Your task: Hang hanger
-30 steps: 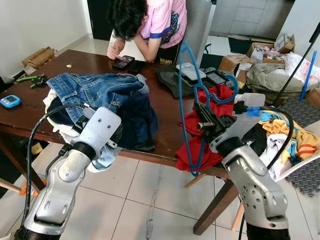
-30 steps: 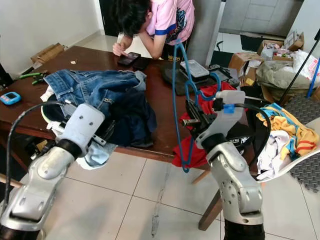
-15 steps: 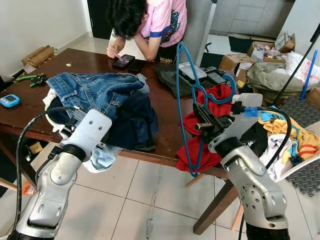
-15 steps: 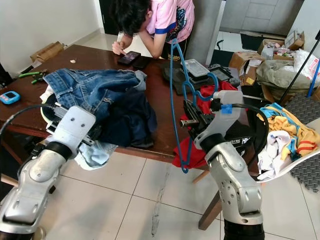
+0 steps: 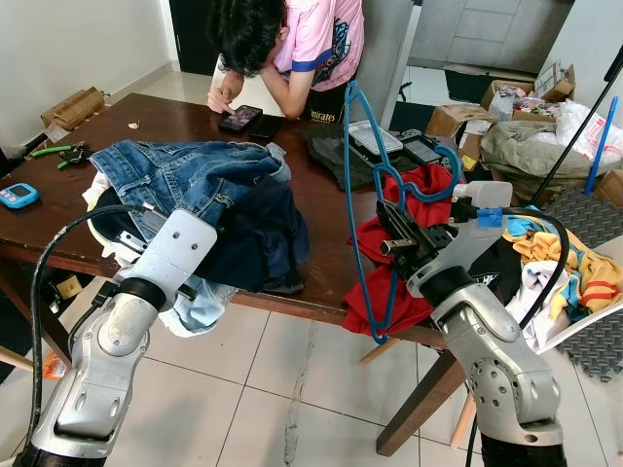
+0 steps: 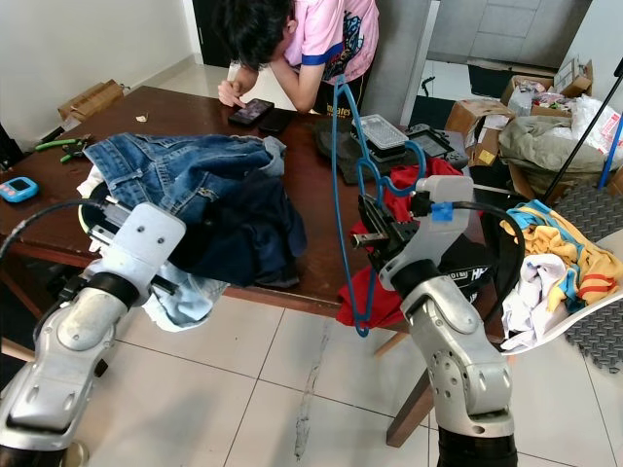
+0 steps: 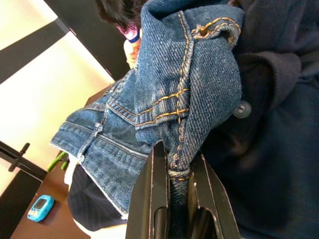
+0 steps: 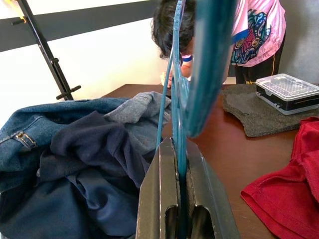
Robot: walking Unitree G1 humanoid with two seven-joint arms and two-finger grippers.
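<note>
Head views. We hold a blue hanger (image 5: pixel 368 209) upright in our right gripper (image 5: pixel 392 236), above the near right edge of the table (image 5: pixel 321 209); its hook points right and its lower end hangs past the table edge, in front of a red garment (image 5: pixel 389 282). Our left gripper (image 6: pixel 109 222) is at the near left edge, against the pile of jeans (image 5: pixel 185 175) and a dark garment (image 5: pixel 268 233). A person (image 5: pixel 292 44) in a pink shirt leans on the far side over a phone (image 5: pixel 239 119). A grey mat (image 5: pixel 336 156) with a clear box (image 5: pixel 372 139) lies beyond the hanger. A blue gadget (image 5: pixel 18 197) sits at the far left.

Left wrist view. Our fingers (image 7: pixel 154 199) are clamped on a stitched fold of the jeans (image 7: pixel 184 94), the dark garment (image 7: pixel 269 149) beside it.

Right wrist view. Our fingers (image 8: pixel 164 199) are pinched together on the hanger (image 8: pixel 199 59), which rises straight up from them. Jeans (image 8: pixel 30 129) and table (image 8: pixel 224 154) lie beyond.
</note>
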